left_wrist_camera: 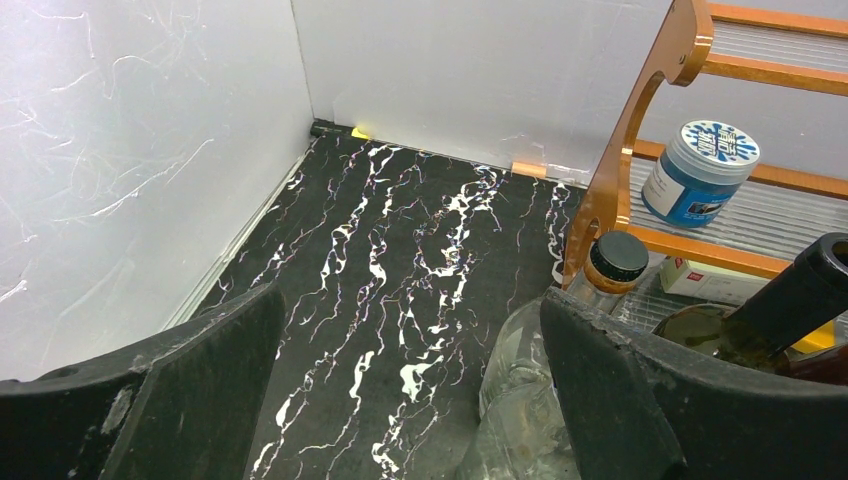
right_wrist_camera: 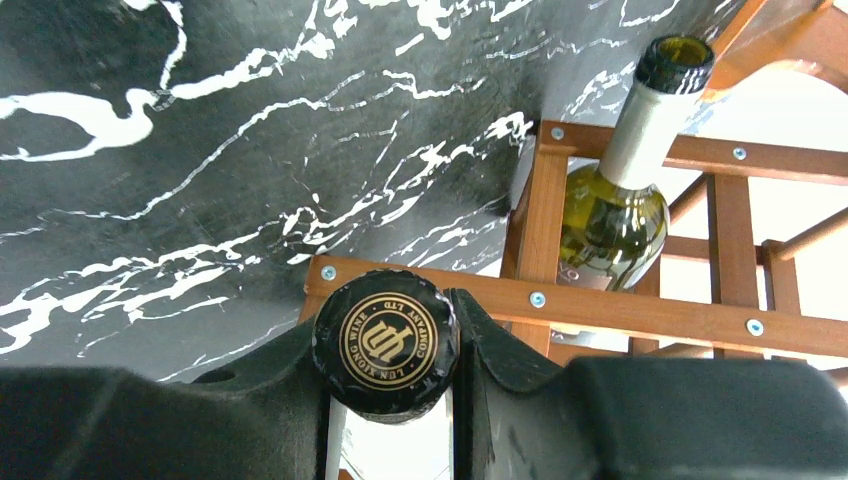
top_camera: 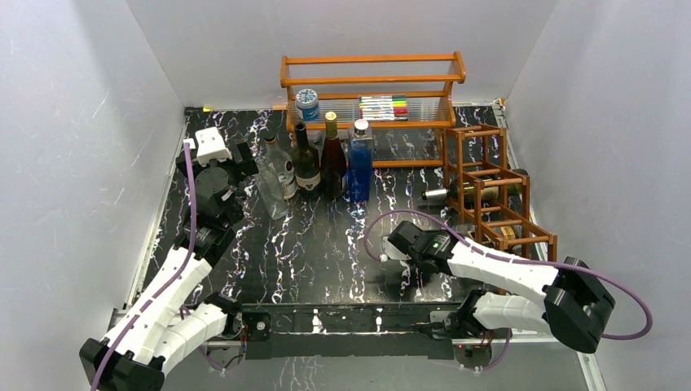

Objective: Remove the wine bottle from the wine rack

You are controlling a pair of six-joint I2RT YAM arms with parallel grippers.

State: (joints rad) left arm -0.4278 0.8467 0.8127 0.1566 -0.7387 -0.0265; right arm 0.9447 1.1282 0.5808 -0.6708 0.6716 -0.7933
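Bottom centre of the right wrist view, the fingers (right_wrist_camera: 497,345) of the right gripper (right_wrist_camera: 390,335) seem pinched on the capped wine bottle (right_wrist_camera: 385,348), which lies low in the wine rack (right_wrist_camera: 640,315), long axis in line with them; the left gripper (left_wrist_camera: 410,300) gapes wide, well apart.

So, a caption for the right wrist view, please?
Right fingers grip the black, gold-printed bottle cap in front of the reddish-brown wooden lattice rack holding a green glass bottle.

Glossy marbled table (top_camera: 326,244), wooden wine rack (right_wrist_camera: 640,310), glossy-capped wine bottle (right_wrist_camera: 385,345)
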